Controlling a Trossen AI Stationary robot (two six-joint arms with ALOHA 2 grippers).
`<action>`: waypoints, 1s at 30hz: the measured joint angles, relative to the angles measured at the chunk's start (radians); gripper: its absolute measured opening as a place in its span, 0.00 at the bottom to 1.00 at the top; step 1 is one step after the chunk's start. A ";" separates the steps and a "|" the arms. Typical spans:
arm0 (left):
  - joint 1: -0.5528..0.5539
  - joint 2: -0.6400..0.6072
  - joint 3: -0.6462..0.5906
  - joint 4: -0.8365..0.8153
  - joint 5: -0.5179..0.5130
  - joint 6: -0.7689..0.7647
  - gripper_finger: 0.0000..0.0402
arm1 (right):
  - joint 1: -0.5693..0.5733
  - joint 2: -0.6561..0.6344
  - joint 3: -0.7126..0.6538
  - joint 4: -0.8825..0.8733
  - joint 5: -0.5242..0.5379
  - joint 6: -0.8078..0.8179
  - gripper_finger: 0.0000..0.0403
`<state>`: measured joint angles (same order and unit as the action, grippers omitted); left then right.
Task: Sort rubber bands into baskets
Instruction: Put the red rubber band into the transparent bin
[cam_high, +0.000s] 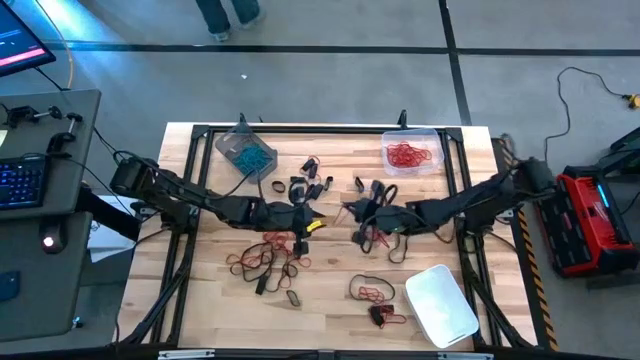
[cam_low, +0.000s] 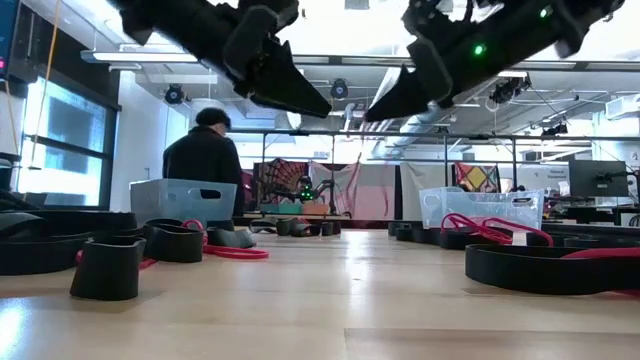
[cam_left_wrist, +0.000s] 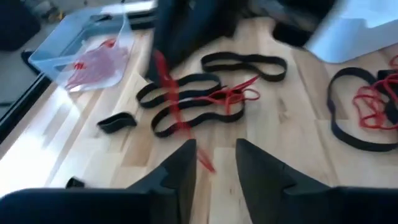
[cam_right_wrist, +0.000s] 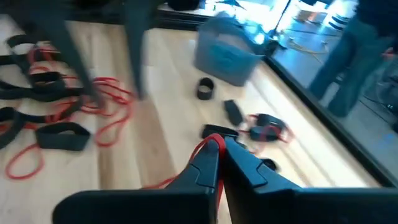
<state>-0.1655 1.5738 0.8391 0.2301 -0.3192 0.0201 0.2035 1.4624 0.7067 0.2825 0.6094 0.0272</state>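
I'm looking across a wooden table (cam_high: 330, 320) in a workshop, a person (cam_low: 205, 150) standing behind it. My right gripper (cam_right_wrist: 219, 147) is pinching a red band (cam_right_wrist: 208, 144) between pressed-together fingers near the table's middle. My left gripper (cam_left_wrist: 214, 155) is facing it, fingers spread, a red band (cam_left_wrist: 171, 99) dangling blurred just ahead. Both arms are reaching inward, raised above the table. Rubber bands (cam_high: 265, 262) are lying scattered; baskets (cam_high: 412, 152) are sitting along the edges.

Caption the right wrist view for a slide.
Right gripper shut on a red rubber band, above the wooden table.
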 joint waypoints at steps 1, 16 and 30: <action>-0.001 0.001 -0.018 0.032 0.009 0.003 0.28 | -0.001 -0.025 0.000 -0.033 0.022 0.003 0.00; -0.003 0.001 -0.090 0.147 0.122 0.042 0.37 | -0.176 -0.392 0.000 -0.562 0.335 0.082 0.00; 0.030 0.001 -0.090 0.165 0.184 0.063 0.37 | -0.576 -0.390 -0.001 -0.697 0.348 0.061 0.00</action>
<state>-0.1359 1.5745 0.7486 0.3948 -0.1352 0.0827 -0.3721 1.0724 0.7055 -0.4144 0.9570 0.0883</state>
